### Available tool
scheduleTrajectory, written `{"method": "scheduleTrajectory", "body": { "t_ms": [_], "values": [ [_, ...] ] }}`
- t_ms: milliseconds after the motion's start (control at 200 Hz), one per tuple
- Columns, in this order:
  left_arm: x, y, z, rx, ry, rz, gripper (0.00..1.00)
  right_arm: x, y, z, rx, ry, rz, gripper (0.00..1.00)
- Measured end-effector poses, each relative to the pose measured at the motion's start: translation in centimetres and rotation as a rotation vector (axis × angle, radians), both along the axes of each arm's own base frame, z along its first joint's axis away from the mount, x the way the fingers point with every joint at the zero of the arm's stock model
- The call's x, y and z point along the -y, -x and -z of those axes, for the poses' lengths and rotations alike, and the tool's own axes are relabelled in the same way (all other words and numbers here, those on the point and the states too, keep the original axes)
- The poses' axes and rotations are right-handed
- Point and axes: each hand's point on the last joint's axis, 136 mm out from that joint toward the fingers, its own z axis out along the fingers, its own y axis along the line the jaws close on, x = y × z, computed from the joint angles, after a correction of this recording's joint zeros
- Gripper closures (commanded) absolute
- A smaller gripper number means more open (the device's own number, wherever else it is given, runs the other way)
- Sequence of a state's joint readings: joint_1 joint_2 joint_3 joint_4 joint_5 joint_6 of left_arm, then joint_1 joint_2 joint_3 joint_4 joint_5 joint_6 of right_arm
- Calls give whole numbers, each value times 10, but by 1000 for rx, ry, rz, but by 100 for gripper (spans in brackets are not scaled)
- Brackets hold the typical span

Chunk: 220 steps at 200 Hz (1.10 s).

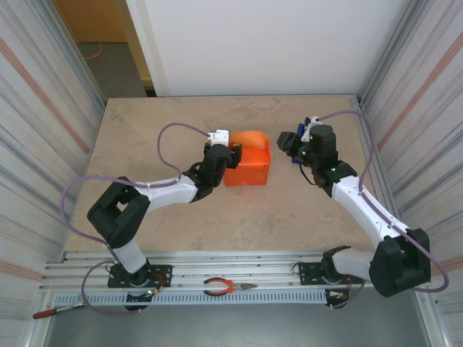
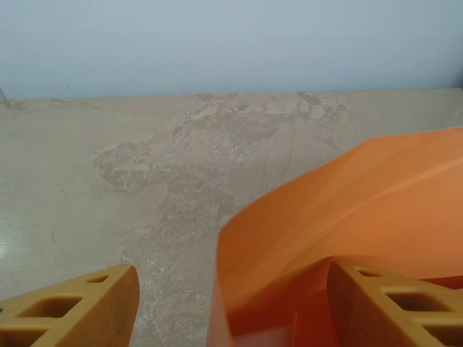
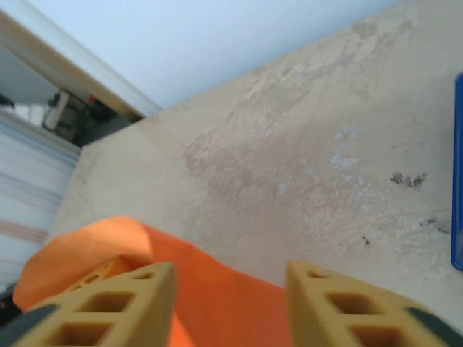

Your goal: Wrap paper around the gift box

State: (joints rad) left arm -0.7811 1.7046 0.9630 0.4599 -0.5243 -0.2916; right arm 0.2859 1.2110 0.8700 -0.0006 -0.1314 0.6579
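Note:
The gift box [image 1: 247, 170] shows as a compact orange block at the middle of the table, covered by the paper. A loose flap of the orange paper [image 1: 250, 137] curls up over its far side. My left gripper [image 1: 231, 154] is at the block's left side. In the left wrist view the left gripper [image 2: 233, 289] is open wide and the curled paper [image 2: 340, 210] stands between its fingers, against the right finger [image 2: 391, 307] and apart from the left one. My right gripper [image 1: 293, 148] hovers to the right of the block. The right gripper [image 3: 231, 282] is open with nothing between its fingers, and the paper [image 3: 210, 289] lies beyond them.
A blue object [image 3: 457, 173], apparently the tape dispenser [image 1: 288, 139], lies by the right gripper. Corrugated walls [image 1: 43, 144] close in both sides of the beige table [image 1: 145, 130]. Orange-handled pliers [image 1: 226, 288] rest on the rail at the near edge.

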Motion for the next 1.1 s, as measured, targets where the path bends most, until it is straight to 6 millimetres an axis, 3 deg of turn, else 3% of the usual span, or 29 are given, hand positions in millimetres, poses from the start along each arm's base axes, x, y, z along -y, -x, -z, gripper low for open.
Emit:
{"method": "scheduleTrajectory", "body": {
  "t_ms": [50,135,256,586,742,1102],
  "values": [
    [0,0,0,1,0,-1,31,6,-5,8,-29,-41,13,100],
    [0,0,0,1,0,-1,31,9,-12,25,-91,-117,18,100],
    [0,-1,0,-1,-2,-2,31,-2,-19,46,-166,-211,-18,100],
    [1,-1,0,-4,-5,-2,31,-45,-23,68,-243,-333,-136,100],
    [0,-2,0,-3,-6,-5,32,-58,-21,68,-240,-338,-167,100],
    [0,-2,-1,-2,-8,-11,32,-57,-16,60,-217,-297,-149,100]
  ]
}}
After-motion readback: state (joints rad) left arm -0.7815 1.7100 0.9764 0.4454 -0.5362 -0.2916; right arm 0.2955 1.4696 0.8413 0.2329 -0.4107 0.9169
